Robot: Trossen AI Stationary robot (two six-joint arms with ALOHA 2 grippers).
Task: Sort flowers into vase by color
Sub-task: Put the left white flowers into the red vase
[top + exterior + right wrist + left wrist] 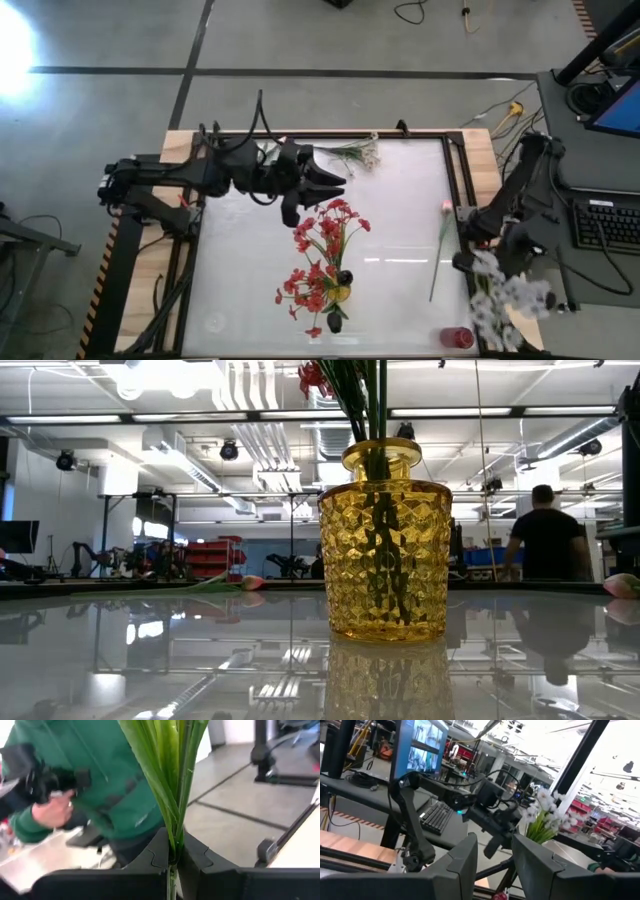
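A yellow glass vase (385, 550) stands near the table's middle front (342, 292) and holds red flowers (325, 240) on green stems. A dark vase (334, 322) stands next to it. A white spray (355, 152) lies at the far edge. A pink bud on a long stem (440, 245) lies flat at the right. My left gripper (335, 185) hovers open above the table, beyond the red flowers, with nothing between its fingers (465, 865). My right gripper (478, 268) is over the right edge, shut on a spray of white flowers (505, 300). My right gripper pinches the white spray's bundled green stems (173, 851) between its two fingers. The stems and long leaves (165, 775) run up from the fingertips, across the way the fingers point. The spray is lifted clear of the table, its white blooms (542, 815) at the free end.
A red cup (457, 338) sits at the near right corner. A person in a green top (100, 785) stands close beyond the right gripper. A keyboard (605, 225) and a desk lie past the right edge. The glossy tabletop (400, 200) is bare between the vases and the pink stem.
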